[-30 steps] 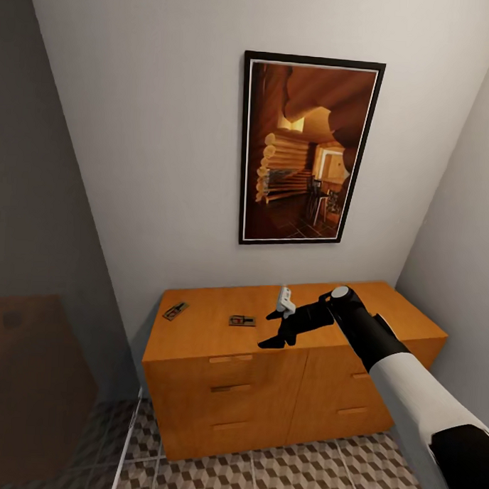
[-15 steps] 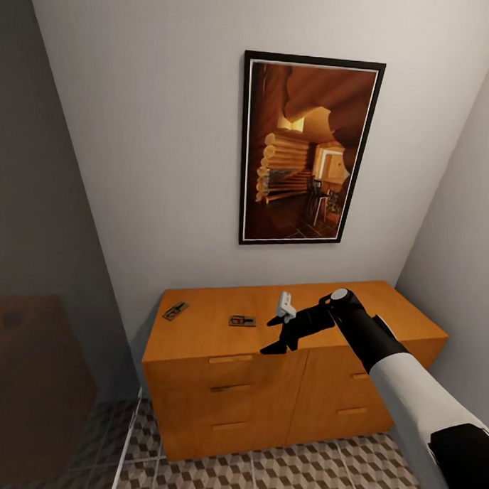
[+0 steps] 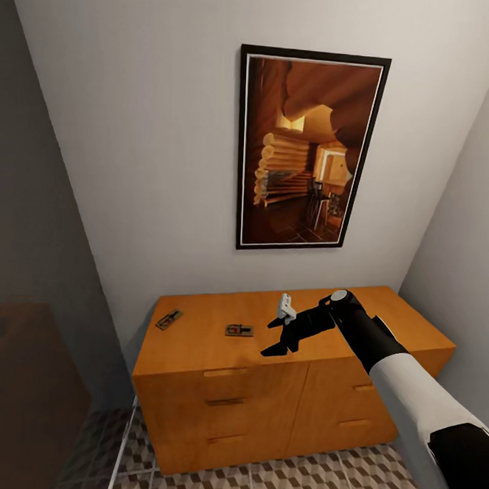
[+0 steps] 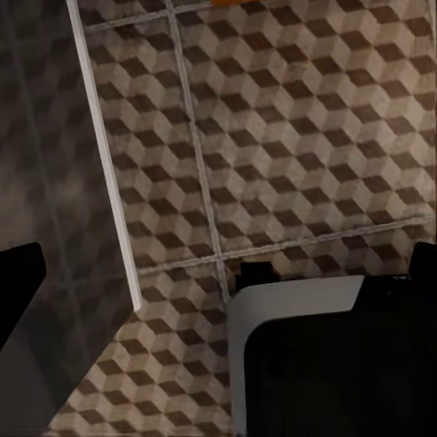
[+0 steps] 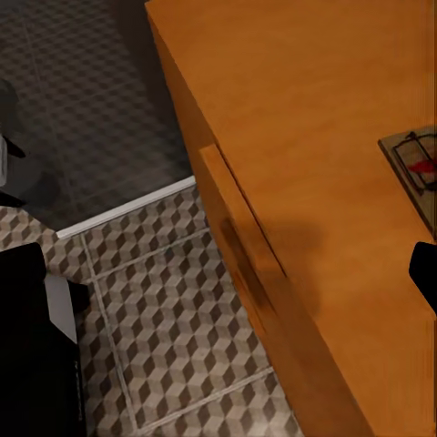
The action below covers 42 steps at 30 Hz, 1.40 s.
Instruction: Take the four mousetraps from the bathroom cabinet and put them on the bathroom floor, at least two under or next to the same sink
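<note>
Two mousetraps lie on top of the orange-brown cabinet: one mousetrap near its left end, another mousetrap toward the middle. My right gripper hovers open over the cabinet's front edge, just right of the middle trap, with nothing between its fingers. In the right wrist view that trap lies on the cabinet top. My left gripper hangs open over the cube-patterned bathroom floor. The sink is out of view.
A framed picture hangs on the wall above the cabinet. Walls close in on both sides. A dark, glossy wall at the left mirrors the cabinet. My own white and black base sits on the tiles below the left gripper.
The head view has shifted, so the cabinet sits slightly lower and larger in it. The right gripper stays open in much the same pose over the cabinet's front edge.
</note>
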{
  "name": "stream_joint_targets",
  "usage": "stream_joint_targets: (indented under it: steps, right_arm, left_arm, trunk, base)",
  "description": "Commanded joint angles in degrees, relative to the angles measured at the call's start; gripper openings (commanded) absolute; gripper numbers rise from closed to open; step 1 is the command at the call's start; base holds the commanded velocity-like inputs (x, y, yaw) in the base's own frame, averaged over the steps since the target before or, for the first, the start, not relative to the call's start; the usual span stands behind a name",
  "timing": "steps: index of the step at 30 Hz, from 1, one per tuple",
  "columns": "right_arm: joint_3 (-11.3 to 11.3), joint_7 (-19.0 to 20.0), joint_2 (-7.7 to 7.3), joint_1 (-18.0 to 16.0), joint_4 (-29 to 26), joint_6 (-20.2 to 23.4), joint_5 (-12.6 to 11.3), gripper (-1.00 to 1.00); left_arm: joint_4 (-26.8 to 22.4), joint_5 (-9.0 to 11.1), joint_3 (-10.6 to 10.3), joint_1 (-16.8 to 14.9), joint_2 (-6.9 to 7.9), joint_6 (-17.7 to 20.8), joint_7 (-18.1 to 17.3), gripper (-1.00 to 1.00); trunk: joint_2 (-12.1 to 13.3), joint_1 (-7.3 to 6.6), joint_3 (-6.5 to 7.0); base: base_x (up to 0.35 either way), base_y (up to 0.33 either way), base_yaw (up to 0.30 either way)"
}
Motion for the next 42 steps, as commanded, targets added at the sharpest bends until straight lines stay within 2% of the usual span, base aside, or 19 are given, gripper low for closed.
stream_joint_targets:
  steps: [1, 6, 16, 24, 42]
  right_arm:
    - [0.0, 0.0, 0.0, 0.0, 0.0, 0.0, 0.0, 1.0]
    - [0.0, 0.0, 0.07, 0.0, 0.0, 0.0, 0.0, 1.0]
    - [-0.1, 0.0, 0.0, 0.0, 0.1, -0.1, 0.1, 1.0]
    - [-0.1, 0.1, 0.0, 0.0, 0.1, -0.1, 0.1, 1.0]
    - [-0.1, -0.1, 0.0, 0.0, 0.1, -0.1, 0.1, 1.0]
  left_arm:
    - [0.0, 0.0, 0.0, 0.2, 0.0, 0.6, 0.0, 1.0]
    - [0.0, 0.0, 0.0, 1.9, -0.01, 2.5, 0.0, 1.0]
    - [0.0, 0.0, 0.0, 5.5, 0.23, 2.9, 0.1, 1.0]
    - [0.0, 0.0, 0.0, 6.0, 0.25, 2.9, 0.1, 1.0]
    - [0.0, 0.0, 0.0, 6.3, 0.26, 2.9, 0.1, 1.0]
  trunk:
    - [0.0, 0.0, 0.0]
    - [0.0, 0.0, 0.0]
    - [0.0, 0.0, 0.0]
    - [0.0, 0.0, -0.2]
    - [0.0, 0.0, -1.76]
  base:
    - [0.036, -0.004, 0.0]
    - [0.016, -0.002, 0.0]
    - [0.002, 0.0, 0.0]
    - [0.0, 0.0, 0.0]
    - [0.019, 0.0, 0.0]
